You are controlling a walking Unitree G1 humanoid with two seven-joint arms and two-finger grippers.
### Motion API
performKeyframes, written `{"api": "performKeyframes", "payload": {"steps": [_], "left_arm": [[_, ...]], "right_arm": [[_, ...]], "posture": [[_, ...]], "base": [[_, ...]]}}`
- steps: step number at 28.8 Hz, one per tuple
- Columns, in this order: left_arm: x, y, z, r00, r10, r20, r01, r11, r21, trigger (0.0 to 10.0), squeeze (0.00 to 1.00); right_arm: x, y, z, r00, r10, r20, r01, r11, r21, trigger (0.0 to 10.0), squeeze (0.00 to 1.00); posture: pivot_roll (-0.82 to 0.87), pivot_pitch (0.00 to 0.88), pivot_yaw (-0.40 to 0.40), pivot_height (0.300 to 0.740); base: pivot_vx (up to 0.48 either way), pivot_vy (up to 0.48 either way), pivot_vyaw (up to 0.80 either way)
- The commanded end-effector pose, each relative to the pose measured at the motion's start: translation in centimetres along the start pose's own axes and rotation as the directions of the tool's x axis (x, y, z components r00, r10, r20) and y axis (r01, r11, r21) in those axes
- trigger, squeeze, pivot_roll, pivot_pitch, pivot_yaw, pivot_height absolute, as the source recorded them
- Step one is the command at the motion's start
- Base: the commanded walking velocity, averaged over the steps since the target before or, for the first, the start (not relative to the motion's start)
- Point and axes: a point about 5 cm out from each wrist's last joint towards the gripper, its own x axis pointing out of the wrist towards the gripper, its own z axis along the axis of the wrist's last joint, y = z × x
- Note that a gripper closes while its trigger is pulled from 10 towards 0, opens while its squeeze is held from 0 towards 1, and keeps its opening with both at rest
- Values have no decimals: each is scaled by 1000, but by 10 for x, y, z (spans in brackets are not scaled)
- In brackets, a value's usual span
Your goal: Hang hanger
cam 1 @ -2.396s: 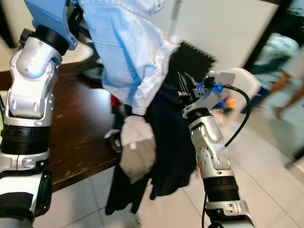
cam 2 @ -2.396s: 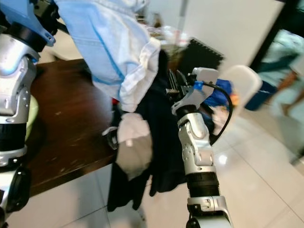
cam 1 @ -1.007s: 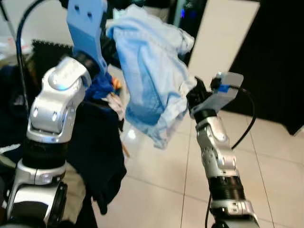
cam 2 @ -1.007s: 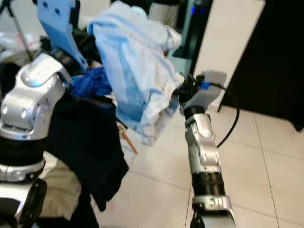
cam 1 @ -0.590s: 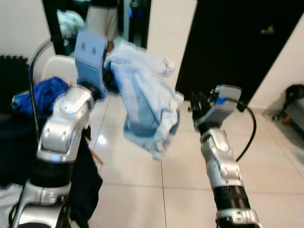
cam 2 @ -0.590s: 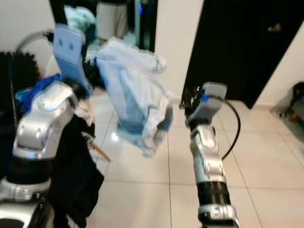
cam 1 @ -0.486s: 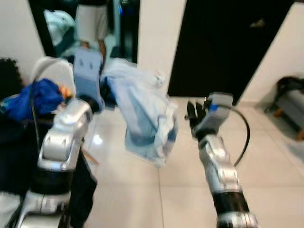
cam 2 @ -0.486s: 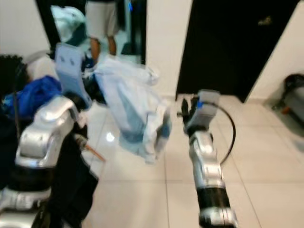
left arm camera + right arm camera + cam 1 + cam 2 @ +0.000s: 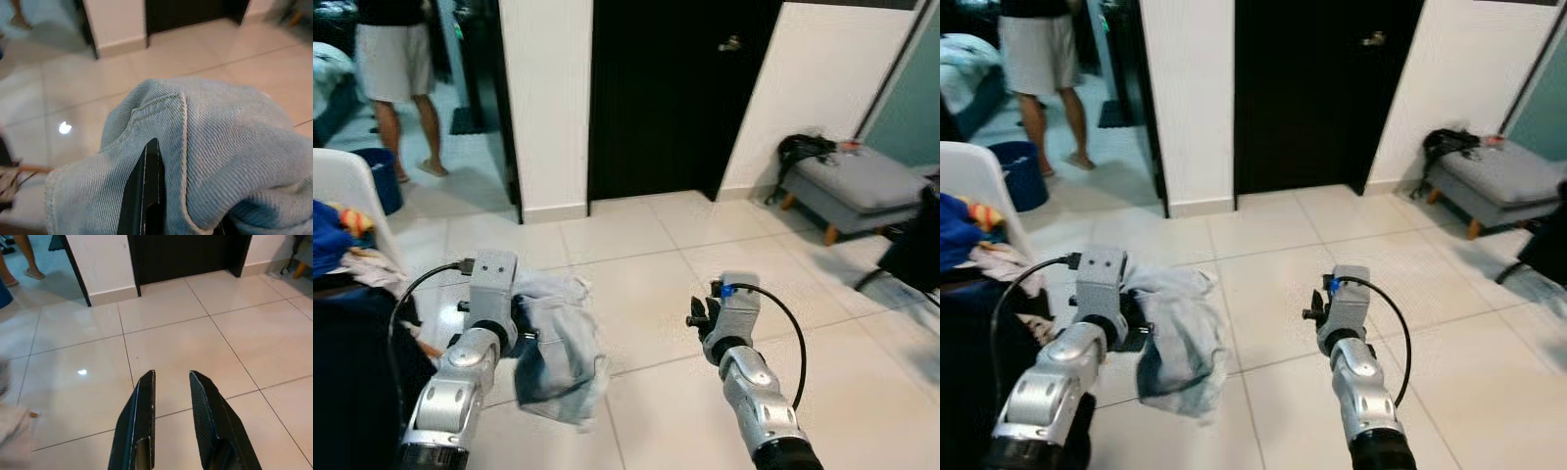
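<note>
Pale denim garment (image 9: pixel 558 343) is held bunched at the left gripper (image 9: pixel 146 196), lower left, hanging floorward. Right gripper (image 9: pixel 171 396), lower centre, is carried empty, 2 fingers slightly parted.

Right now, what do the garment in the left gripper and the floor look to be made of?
Garment: light blue denim by the look, matte, with a diagonal twill weave and a stitched seam; the left gripper is buried in its folds. Floor: large pale tiles, probably glazed ceramic or porcelain, glossy, with thin grout lines and a bright lamp reflection. The right gripper hangs open above it.
</note>
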Motion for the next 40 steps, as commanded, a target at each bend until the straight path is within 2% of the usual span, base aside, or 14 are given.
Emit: {"api": "performKeyframes", "payload": {"steps": [1,15,40], "left_arm": [[-5,2,-2,1000,19,22,-18,1000,-14,10000,0],[-5,0,-6,999,18,32,-17,1000,-25,10000,0],[-3,-4,3,997,2,80,0,1000,-26,10000,0]], "right_arm": [[0,7,-8,999,31,-40,-32,999,-20,10000,0],[0,9,-16,996,59,-67,-62,997,-41,10000,0],[3,13,-13,998,60,-37,-62,997,-39,10000,0]], "posture": [[84,0,-66,740],[85,0,-73,740],[91,0,-56,740]], "base": [[0,0,0],[0,0,0],[310,0,0]]}}
